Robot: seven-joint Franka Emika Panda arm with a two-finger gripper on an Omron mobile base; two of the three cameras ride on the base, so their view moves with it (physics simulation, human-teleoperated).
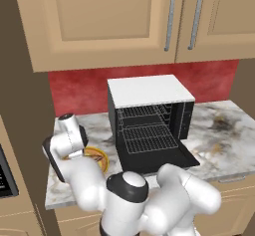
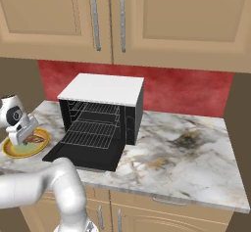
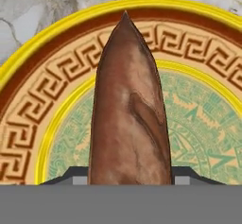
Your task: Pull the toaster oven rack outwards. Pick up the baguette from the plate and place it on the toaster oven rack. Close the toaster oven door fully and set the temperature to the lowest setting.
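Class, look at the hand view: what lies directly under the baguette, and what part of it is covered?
The baguette lies on the plate. Its yellow rim and patterned rings show; the strip beneath the loaf is hidden.

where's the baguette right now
The baguette lies on the plate, on the marble counter to the left of the open toaster oven. In the hand view it runs up between the gripper tips, its pointed end toward the plate's rim.

Baguette's near end and claw tips behind bottom band, grip unclear
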